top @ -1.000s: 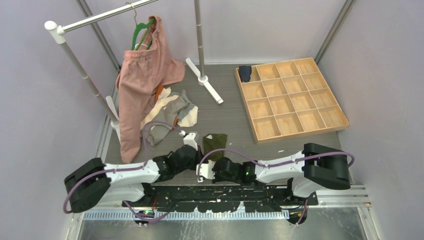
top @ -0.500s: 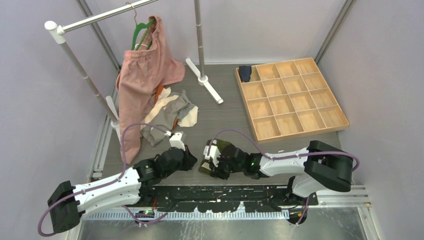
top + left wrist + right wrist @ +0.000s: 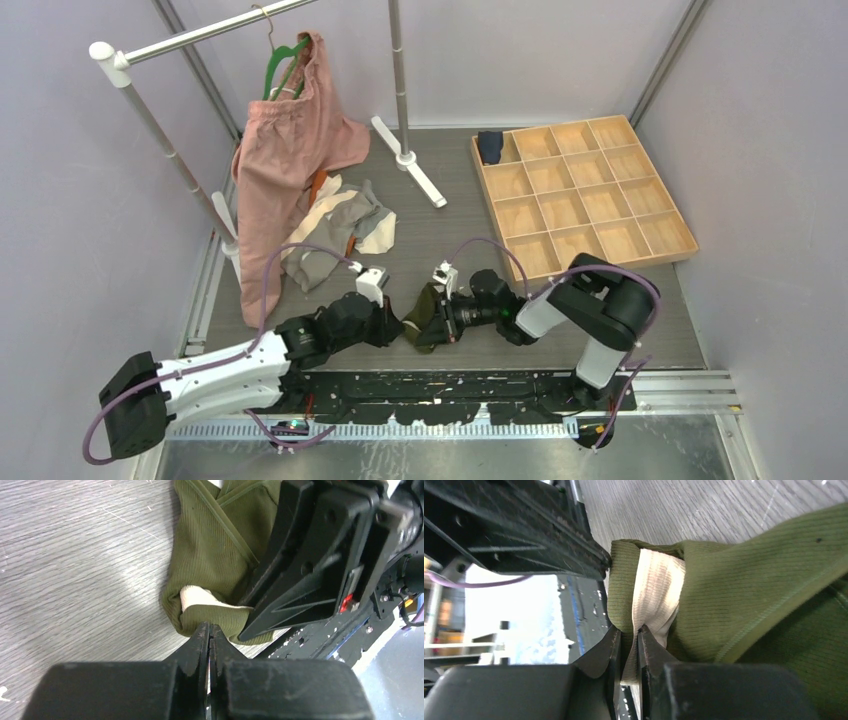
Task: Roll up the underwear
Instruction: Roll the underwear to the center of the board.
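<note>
The olive green underwear [image 3: 421,318] lies bunched near the table's front edge, folded over so its cream waistband [image 3: 656,590] shows inside the fold. My right gripper [image 3: 437,322] comes in from the right and is shut on the fold's edge [image 3: 629,635], with fabric between the jaws. My left gripper [image 3: 392,326] comes in from the left with its jaws shut and nothing between them. Its tips [image 3: 209,626] touch the near fold of the olive underwear [image 3: 215,555]. More underwear lies in a pile [image 3: 340,225] at the back left. A navy one [image 3: 490,147] sits in the tray's far-left compartment.
A wooden compartment tray [image 3: 600,250] stands at the right. A large pink garment [image 3: 285,170] hangs on a green hanger from a white rack, whose foot [image 3: 410,162] rests mid-table. The black base rail [image 3: 450,385] runs just in front of the underwear.
The right gripper has turned sharply while it stays on the olive underwear, now more bunched. The left gripper has risen a little.
</note>
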Controlling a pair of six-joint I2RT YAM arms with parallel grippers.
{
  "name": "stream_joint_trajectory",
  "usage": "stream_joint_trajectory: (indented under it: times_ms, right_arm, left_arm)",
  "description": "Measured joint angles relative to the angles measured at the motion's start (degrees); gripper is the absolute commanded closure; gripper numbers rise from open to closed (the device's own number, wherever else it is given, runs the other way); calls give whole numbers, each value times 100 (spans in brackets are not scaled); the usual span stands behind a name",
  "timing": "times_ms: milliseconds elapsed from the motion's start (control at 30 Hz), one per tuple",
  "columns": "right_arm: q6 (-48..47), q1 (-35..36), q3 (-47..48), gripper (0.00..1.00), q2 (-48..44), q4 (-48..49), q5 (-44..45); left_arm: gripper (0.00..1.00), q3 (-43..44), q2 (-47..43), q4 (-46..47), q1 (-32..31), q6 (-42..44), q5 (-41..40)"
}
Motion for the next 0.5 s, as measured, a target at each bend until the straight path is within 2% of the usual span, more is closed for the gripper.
stream_joint_trajectory:
  times_ms: [233, 500]
  right_arm:
    - [1906, -494, -210, 99, 1134, 2094, -568]
    - [2809, -748, -319, 99, 1563, 2909, -612]
  left_arm:
    - [99, 105, 389, 293, 0, 240, 212]
    - [99, 278, 780, 688, 0, 411, -15]
